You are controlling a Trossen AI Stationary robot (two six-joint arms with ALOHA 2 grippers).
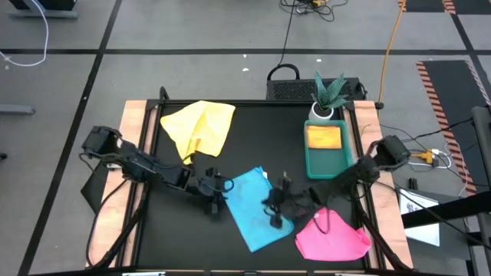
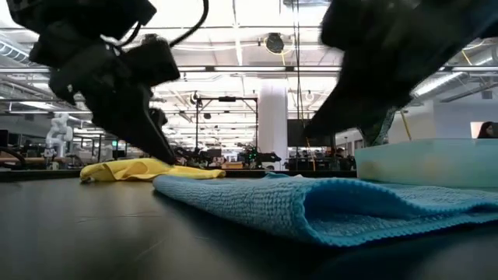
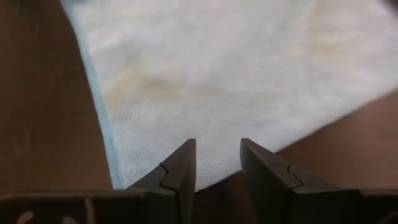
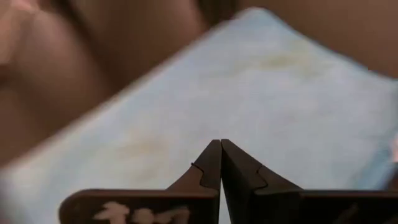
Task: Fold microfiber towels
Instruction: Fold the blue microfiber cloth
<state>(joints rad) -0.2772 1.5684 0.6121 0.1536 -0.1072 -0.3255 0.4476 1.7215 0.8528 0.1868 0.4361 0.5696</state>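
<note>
The light blue towel (image 1: 257, 208) lies folded over on the black tabletop (image 1: 253, 138), between both arms. The left gripper (image 1: 217, 198) sits at its left edge, fingers parted. The right gripper (image 1: 275, 216) is over its right side, fingers pressed together, holding nothing I can see

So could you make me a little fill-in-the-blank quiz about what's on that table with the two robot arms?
1. Both grippers, the left gripper and the right gripper, are over the folded-over light ____ microfiber towel.
2. The crumpled yellow microfiber towel lies toward the table's ____ side in the high view.
3. The folded yellow cloth rests in the green plastic ____.
4. The right gripper's fingers are ____.

Missing words: blue; left; tray; shut
</note>
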